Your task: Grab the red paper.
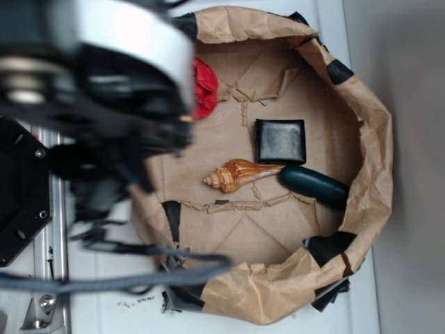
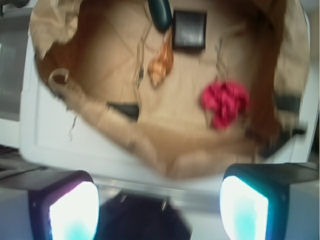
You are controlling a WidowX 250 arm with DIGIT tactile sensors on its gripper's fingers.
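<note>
Hovering well above the brown paper nest (image 2: 150, 145), the claw (image 2: 160, 205) is spreading its two fingers (image 2: 75, 210) wide, gripping nothing at all. The red paper (image 2: 225, 102) is lying ahead of the claw and off toward the finger on the right of the wrist view, resting on the floor of the nest just inside the raised rim closest to the claw. In the exterior view the arm is hiding most of the wad, leaving only a red edge (image 1: 205, 87) showing.

Judging from this, the reach is only beginning. Doing it well is likely meaning sliding forward past the near rim and across toward the wad until it is sitting midway between the fingers, then dropping straight down. The crumpled rim is standing up close to the wad, so descending too early risks snagging brown paper instead. Keeping the fingers wide until they are straddling the ruffles should be helping, since the wad looks soft and lumpy and will probably squash.

Farther ahead of the claw, the orange shell (image 2: 161, 65), the black square pad (image 2: 189, 29) and the dark green object (image 2: 160, 12) are lying well apart from the wad.
</note>
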